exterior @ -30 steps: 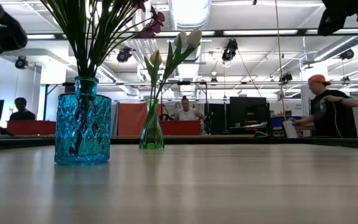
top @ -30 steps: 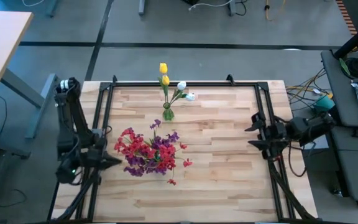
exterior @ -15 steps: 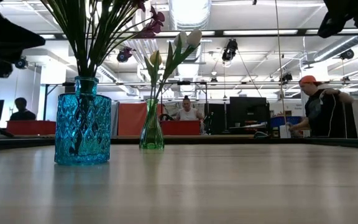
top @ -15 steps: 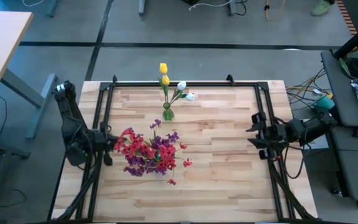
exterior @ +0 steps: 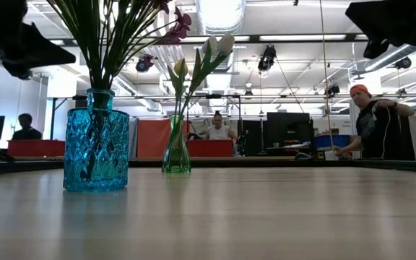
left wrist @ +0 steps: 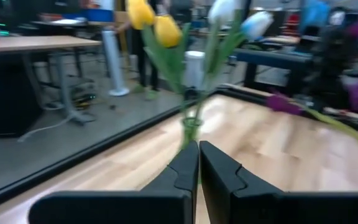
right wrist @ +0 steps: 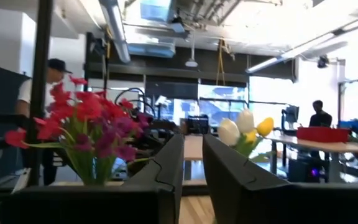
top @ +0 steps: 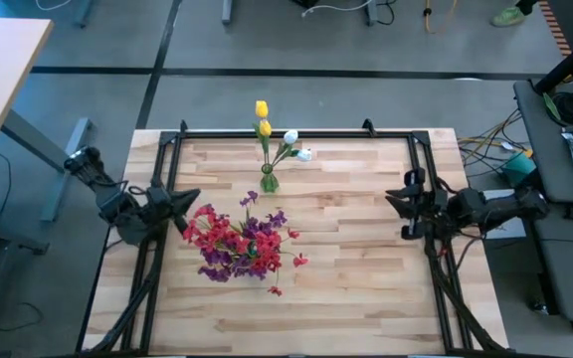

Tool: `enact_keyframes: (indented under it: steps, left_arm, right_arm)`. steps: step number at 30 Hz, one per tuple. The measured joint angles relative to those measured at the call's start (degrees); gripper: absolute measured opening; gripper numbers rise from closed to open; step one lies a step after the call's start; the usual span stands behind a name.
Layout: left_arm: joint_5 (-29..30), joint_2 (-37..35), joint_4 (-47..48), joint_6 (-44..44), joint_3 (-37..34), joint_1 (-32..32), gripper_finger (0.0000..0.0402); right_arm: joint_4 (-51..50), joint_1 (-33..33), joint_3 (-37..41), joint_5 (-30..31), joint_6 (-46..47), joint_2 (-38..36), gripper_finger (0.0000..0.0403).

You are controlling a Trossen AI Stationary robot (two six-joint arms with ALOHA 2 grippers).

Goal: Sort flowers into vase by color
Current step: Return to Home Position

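Sorting looks done: red/purple flowers [top: 235, 244] in blue vase [exterior: 96, 141], yellow/white in green vase [top: 269, 182]. Left gripper [top: 183, 199] clenched empty; right gripper [top: 394, 204] nearly closed, empty. You park arms next.

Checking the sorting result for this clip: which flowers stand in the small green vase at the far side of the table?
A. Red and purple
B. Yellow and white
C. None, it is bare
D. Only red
B: in the high view the yellow buds and white buds rise from the small green vase.
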State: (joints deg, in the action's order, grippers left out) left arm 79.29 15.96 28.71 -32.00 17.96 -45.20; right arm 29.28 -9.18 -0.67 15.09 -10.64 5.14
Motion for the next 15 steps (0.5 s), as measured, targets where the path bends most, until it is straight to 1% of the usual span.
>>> enact_keyframes:
  steps: [4, 8, 15]
  left_arm:
    - [0.21, 2.02, -0.08, -0.12, 0.0, 4.73, 0.0]
    - [2.87, 3.99, -0.21, -0.05, 0.0, 8.12, 0.0]
    - [10.2, 6.38, -0.3, -2.48, -0.28, 14.12, 0.0]
  right_arm:
    - [-1.29, 1.48, 0.02, -0.09, 0.73, 0.71, 0.0039]
    - [-3.54, 1.74, 0.02, -0.15, 0.67, 0.53, 0.0034]
    - [-3.68, 1.74, 0.02, -0.24, 0.32, 0.51, 0.0033]
